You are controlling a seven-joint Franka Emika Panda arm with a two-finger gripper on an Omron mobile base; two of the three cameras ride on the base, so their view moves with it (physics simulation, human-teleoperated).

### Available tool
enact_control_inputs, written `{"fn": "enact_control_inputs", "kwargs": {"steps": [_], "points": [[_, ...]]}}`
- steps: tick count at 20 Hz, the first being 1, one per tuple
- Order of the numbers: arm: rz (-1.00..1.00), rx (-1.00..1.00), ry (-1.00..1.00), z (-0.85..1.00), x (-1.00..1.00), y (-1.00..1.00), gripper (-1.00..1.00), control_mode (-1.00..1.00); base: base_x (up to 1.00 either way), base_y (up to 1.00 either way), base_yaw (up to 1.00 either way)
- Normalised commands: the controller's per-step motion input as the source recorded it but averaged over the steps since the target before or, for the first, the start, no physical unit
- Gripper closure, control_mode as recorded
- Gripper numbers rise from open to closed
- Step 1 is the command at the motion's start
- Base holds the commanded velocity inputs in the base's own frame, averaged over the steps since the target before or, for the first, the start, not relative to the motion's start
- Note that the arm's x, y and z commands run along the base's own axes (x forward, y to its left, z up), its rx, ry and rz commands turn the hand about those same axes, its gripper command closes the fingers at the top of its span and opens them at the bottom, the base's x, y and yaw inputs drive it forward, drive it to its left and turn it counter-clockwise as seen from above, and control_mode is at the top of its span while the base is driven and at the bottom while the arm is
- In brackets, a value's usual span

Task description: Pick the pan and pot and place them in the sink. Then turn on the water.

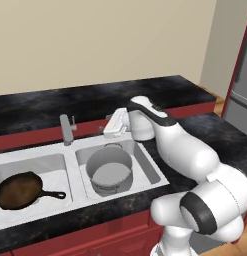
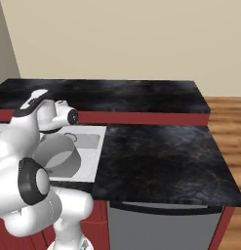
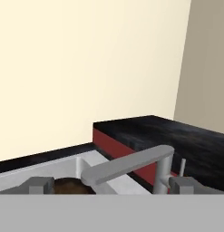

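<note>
The dark-brown pan [image 1: 19,190] lies in the left basin of the white sink [image 1: 70,152], its black handle pointing right. The grey pot [image 1: 109,171] stands upright in the right basin and shows again in the right base view [image 2: 57,154]. My gripper [image 1: 106,131] hovers above the back rim of the right basin, pointing left at the grey faucet [image 1: 67,129] and a short way from it. In the hand view the fingertips [image 3: 39,185] stand wide apart, open and holding nothing. The faucet spout [image 3: 128,166] lies ahead between them, and the pan [image 3: 70,186] is beyond it.
Black stone counter [image 2: 156,151] stretches to the right of the sink, with a raised black ledge [image 1: 95,100] on red panels behind it. A grey fridge [image 1: 241,95] stands at the far right. My own arm looms over the sink's right edge.
</note>
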Motion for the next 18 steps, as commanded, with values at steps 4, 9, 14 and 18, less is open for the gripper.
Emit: {"fn": "enact_control_inputs", "kwargs": {"steps": [4, 9, 14, 18], "points": [[0.0, 0.0, 0.02, 0.0, 0.0, 0.2, -1.0, -1.0, 0.0, 0.0, 0.0], [-0.05, 0.0, 0.02, -0.03, 0.04, 0.12, -1.0, -1.0, 0.0, 0.0, 0.0], [-0.14, 0.0, 0.0, -0.1, 0.01, 0.0, -1.0, -1.0, 0.0, 0.0, 0.0], [-0.12, 0.0, -0.01, -0.08, 0.0, 0.0, -1.0, -1.0, 0.0, 0.0, 0.0]]}}
